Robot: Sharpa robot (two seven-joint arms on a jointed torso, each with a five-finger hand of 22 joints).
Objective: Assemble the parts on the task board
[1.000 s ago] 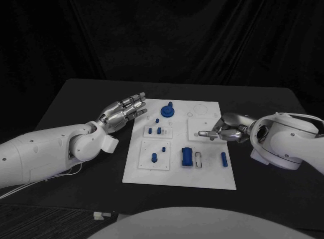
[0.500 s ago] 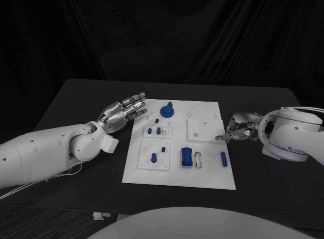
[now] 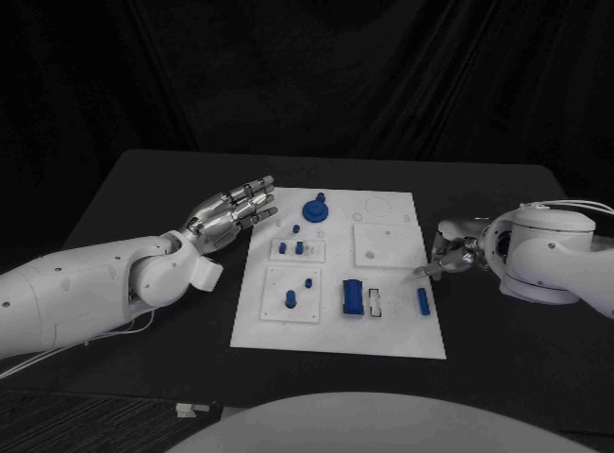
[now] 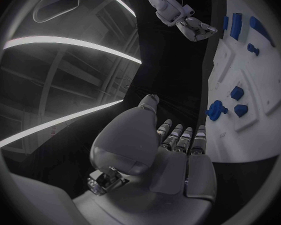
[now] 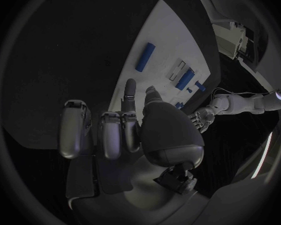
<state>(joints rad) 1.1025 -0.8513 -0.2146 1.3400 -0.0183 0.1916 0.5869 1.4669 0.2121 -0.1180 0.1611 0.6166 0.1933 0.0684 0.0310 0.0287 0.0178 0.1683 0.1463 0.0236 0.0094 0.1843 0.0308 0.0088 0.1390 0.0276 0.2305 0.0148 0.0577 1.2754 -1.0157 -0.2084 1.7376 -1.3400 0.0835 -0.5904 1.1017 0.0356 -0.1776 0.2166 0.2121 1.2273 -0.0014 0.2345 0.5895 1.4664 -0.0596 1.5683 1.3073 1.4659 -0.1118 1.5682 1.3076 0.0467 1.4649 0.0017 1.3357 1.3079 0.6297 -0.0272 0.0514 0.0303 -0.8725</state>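
White plastic makes up the task board (image 3: 389, 335), which lies flat at the centre of the black desk (image 3: 143, 189). Small blue parts sit across it: a round knobbed piece (image 3: 318, 207) near twelve o'clock, a block (image 3: 352, 296) toward five o'clock of centre, and a slim bar (image 3: 423, 301) near the four o'clock edge.

At about ten o'clock, the left hand (image 3: 233, 213) hovers just beside the board's edge, fingers straight and palm turned sideways, holding nothing. At about three o'clock, the right hand (image 3: 450, 253) hangs just off the board's edge, close to the slim bar; in the right wrist view its fingers (image 5: 111, 135) are curled down with one stretched toward the board, and nothing lies between them.

Judging by looks, the parts are light, rigid moulded plastic, smooth enough to slip from metal fingertips. The slim bar would best be pinched across its long sides near the middle, so it does not pivot. The block offers two flat faces for a firmer pinch. The board itself seems stiff but light, and a sideways push could slide it on the desk.
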